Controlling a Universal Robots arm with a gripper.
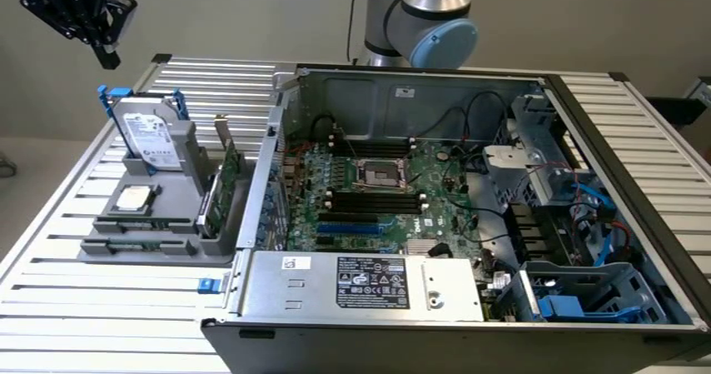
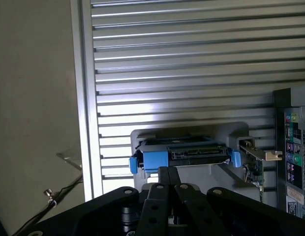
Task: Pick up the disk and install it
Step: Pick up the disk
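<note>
Disk [image 1: 150,137] standing on edge in a grey holder [image 1: 156,245], at the exterior view's left, beside the open case [image 1: 400,91]. The gripper [image 1: 106,56] hangs well above it, fingers closed together on nothing. A sound approach would likely centre widened fingers over the top edge, square to the blue bracket [image 1: 109,107], clear of the card [image 1: 228,178].

- Saw a slatted metal table [image 1: 100,307] under everything.
- Found an open computer case [image 1: 467,87] lying on it, with the motherboard [image 1: 378,195] exposed.
- Noted a silver power box [image 1: 367,286] with a black label along the near edge.
- Spotted a grey stand [image 1: 145,232] beside the case, holding a small square chip [image 1: 135,197] flat and a green card [image 1: 228,182] on edge.
</note>
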